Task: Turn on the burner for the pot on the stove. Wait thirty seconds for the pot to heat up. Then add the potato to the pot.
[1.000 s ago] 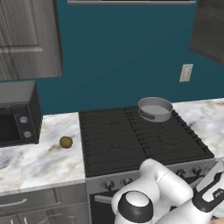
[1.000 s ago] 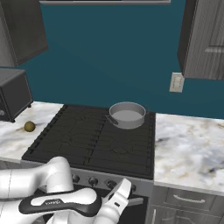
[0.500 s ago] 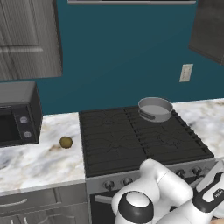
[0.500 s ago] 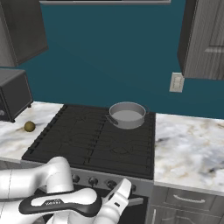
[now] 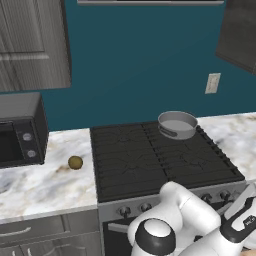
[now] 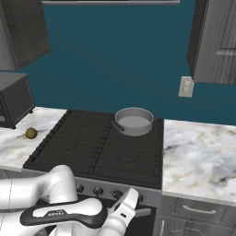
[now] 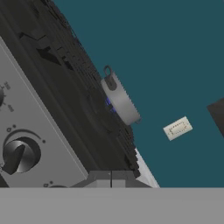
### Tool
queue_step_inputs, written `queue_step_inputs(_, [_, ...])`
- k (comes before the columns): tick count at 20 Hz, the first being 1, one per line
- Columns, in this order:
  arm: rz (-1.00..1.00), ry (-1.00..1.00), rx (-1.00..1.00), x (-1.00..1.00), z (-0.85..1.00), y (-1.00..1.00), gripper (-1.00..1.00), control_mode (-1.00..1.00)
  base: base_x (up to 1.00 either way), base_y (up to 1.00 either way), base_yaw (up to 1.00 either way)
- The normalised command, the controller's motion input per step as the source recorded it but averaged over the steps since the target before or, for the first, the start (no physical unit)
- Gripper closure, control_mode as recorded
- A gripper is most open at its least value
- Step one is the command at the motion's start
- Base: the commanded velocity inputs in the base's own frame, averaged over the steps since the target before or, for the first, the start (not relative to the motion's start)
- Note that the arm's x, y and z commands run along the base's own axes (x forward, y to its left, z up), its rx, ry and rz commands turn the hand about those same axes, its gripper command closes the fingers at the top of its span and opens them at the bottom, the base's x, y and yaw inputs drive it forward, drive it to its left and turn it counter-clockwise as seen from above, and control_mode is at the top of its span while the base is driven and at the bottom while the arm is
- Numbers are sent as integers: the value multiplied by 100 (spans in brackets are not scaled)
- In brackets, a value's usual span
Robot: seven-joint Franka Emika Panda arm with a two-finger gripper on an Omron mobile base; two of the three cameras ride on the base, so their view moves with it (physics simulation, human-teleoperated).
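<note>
The grey pot (image 5: 177, 124) stands on the back right burner of the black stove (image 5: 150, 165). It appears again in the right base view, pot (image 6: 133, 120) on stove (image 6: 92, 147). In the rolled hand view small blue flecks show under the pot (image 7: 120, 99). On the marble counter left of the stove lies the olive-brown potato (image 5: 75, 162), also potato (image 6: 31, 133). My gripper (image 7: 111, 179) is shut with nothing in it, low in front of the stove's grey panel. A round knob (image 7: 19, 155) is just to its left.
A dark microwave (image 5: 20, 131) stands on the counter left of the potato. Marble counter (image 6: 198, 156) runs right of the stove, with a wall outlet (image 6: 185, 86) above it. Dark cabinets hang overhead on both sides. My arm (image 6: 60, 207) is folded low before the oven door.
</note>
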Motion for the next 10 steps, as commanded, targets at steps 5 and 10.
queue_step_inputs(5, [0,0,0,0,0,0,100,-100,0,0,0])
queue_step_inputs(10, [0,0,0,0,0,0,100,-100,0,0,0])
